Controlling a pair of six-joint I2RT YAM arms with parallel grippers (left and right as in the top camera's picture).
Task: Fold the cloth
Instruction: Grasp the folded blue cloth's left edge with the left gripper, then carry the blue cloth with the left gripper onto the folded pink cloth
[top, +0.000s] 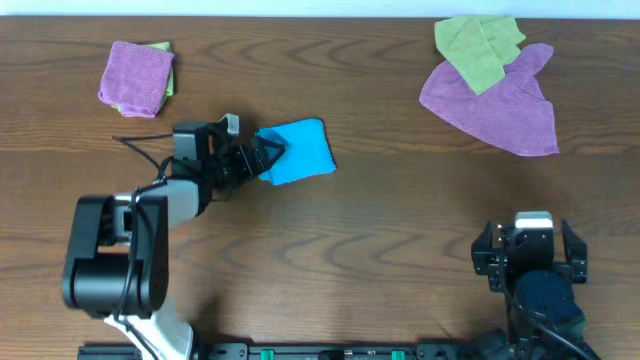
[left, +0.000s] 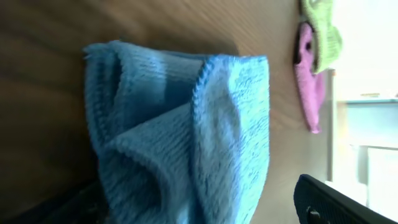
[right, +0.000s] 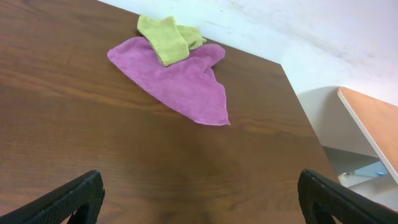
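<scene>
The sky-blue cloth lies folded over and bunched on the brown table, left of centre. In the left wrist view the cloth fills the middle of the frame, with thick folds and a stitched edge. My left gripper is at the cloth's left edge. Its fingers are spread on either side of the bunched cloth, and a gap shows between the cloth and the right finger. My right gripper is open and empty at the front right, far from the cloth. Its fingers are wide apart over bare table.
A folded purple cloth on a yellow-green one lies at the back left. A spread purple cloth with a yellow-green cloth on it lies at the back right. Both also show in the right wrist view: purple, yellow-green.
</scene>
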